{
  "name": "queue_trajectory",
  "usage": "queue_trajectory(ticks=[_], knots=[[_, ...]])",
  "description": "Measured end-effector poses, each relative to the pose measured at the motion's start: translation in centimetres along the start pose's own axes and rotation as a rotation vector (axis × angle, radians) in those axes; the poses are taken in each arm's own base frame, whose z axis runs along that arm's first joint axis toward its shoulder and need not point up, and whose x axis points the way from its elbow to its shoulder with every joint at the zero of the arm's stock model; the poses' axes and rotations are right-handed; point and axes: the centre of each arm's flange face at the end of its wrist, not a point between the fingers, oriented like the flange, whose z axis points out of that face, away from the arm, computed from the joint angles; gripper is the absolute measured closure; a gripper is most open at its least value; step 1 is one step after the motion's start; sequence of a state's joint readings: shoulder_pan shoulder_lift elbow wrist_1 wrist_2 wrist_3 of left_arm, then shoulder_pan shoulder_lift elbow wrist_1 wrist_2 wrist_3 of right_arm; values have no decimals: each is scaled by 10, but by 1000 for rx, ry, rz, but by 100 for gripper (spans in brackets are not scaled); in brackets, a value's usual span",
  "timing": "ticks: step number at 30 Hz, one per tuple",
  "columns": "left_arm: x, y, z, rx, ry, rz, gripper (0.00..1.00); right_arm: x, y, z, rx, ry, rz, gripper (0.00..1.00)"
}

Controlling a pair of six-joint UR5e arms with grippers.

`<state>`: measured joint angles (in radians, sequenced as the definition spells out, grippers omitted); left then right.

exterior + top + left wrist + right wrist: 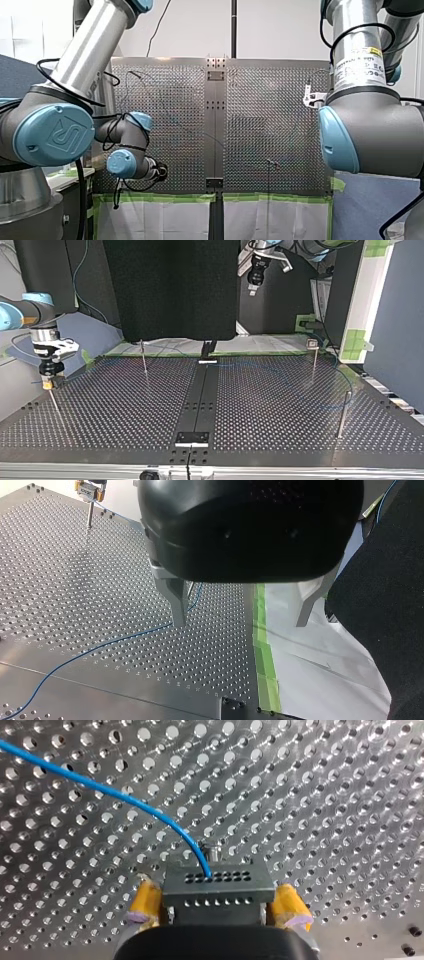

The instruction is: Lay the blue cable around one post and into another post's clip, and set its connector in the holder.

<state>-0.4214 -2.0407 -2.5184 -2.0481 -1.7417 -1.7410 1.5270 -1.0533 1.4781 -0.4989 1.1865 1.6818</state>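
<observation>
Connector (218,889) clamped in right tool (218,918), low over tabletop (325,795) by its side edge, probably lining up on the post (54,406) there; blue cable (100,787) trails across past wide-open, empty left tool (242,616) near the taped edge.

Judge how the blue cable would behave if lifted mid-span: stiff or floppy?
Probably floppy: the blue cable lies in loose curves across the table. Likely light, since it is thin. It arcs smoothly into the connector, so it may spring back a little.

Between my right hand's (218,918) pads (145,903), the connector (218,887), beside a post's (214,854) top — cable (107,790) across the table (325,795).
</observation>
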Motion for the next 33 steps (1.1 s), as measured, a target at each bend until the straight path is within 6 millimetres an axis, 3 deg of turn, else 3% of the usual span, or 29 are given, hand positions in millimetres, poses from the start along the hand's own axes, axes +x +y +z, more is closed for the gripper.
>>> queue_trajectory(ticks=[33], knots=[[0, 0, 0, 0, 0, 0, 0, 1, 9, -1, -97, 5, 0, 0]])
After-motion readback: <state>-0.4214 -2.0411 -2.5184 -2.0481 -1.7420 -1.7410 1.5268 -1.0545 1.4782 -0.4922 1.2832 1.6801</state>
